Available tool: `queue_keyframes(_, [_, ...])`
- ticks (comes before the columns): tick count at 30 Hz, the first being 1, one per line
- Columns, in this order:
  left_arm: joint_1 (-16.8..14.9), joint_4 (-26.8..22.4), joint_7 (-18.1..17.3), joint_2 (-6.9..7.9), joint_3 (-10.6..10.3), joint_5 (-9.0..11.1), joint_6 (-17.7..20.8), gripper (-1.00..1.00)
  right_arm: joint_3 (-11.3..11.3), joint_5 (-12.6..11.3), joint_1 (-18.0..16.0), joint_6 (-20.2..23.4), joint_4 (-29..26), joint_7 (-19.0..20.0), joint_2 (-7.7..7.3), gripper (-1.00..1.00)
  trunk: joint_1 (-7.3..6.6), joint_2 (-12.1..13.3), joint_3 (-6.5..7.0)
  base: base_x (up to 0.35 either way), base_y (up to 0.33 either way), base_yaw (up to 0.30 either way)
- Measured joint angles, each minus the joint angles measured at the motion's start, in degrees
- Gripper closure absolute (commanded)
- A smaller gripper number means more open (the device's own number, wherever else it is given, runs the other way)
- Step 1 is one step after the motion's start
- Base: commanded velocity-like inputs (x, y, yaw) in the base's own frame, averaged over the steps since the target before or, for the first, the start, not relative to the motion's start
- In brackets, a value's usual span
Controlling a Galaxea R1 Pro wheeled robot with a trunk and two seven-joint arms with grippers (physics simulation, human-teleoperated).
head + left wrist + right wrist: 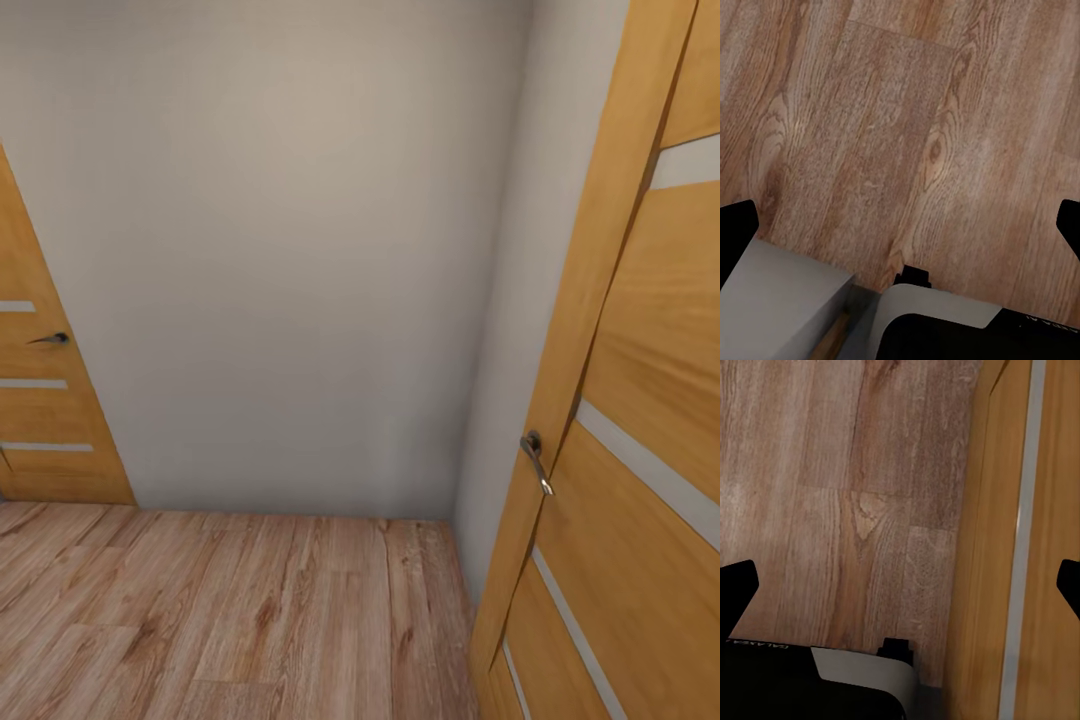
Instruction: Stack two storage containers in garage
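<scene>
Pale grey wall (pixel 300 250) closes off a wood-plank floor (pixel 220 610), with a slatted wooden door (pixel 640 420) ajar close on the right and another door (pixel 45 400) at the left — a passage, so the robot is likely in transit. Both the left gripper (pixel 900 225) and right gripper (pixel 900 585) hang spread and empty over the planks — neither container is in sight.

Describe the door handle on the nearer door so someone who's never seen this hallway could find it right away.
Start at the pale grey wall ahead, then look to the big wooden door standing at the right. The handle sits on its near edge, about halfway down: a metal lever angled downward. The other handle, on the far left door, is dark and roughly level.
</scene>
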Motion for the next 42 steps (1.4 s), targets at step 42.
queue_keyframes(42, [0.0,0.0,0.0,0.0,0.0,0.0,0.1,-1.0,0.0,0.1,0.0,0.0,0.0,0.0,0.0,-1.0,0.0,0.0,0.0,0.049,0.0,0.0])
